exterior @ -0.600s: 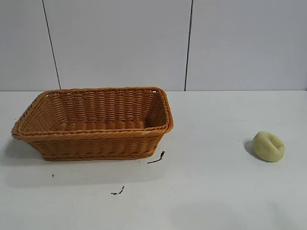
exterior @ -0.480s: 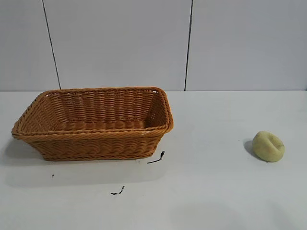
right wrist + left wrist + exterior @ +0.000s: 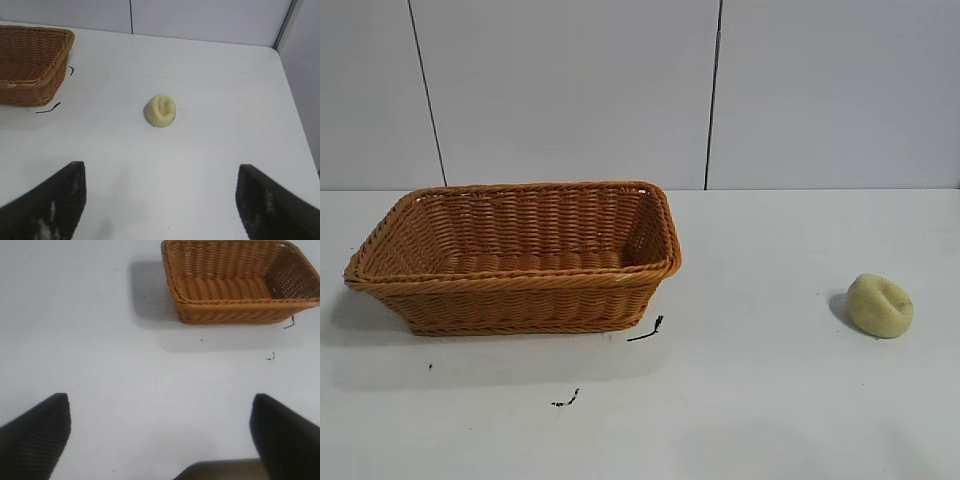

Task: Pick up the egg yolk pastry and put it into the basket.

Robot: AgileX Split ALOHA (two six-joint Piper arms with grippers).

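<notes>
Pastry (image 3: 879,305) sitting on the table (image 3: 770,400) at the right, crease on top, well apart from the basket (image 3: 515,258) at the left. Nothing touching it; seen ahead of the right gripper (image 3: 160,200) in the right wrist view, roughly centred between the two dark fingers, which stand wide apart and hold nothing. Same for the left gripper (image 3: 160,437): fingers spread wide, nothing between them, aimed at bare table with the basket farther off and to one side.

Basket empty, upright, open side up. A few small dark scraps (image 3: 646,330) lying on the table just in front of its near corner.

No change across the last half second: pastry, basket and scraps all in the same spots, neither arm entering the exterior view. Taken as a judgement, the very start of the task, with the reach for the pastry not yet begun; right arm better placed for it.

No brand, label or readable writing anywhere on pastry, basket, table or wall (image 3: 570,90).
</notes>
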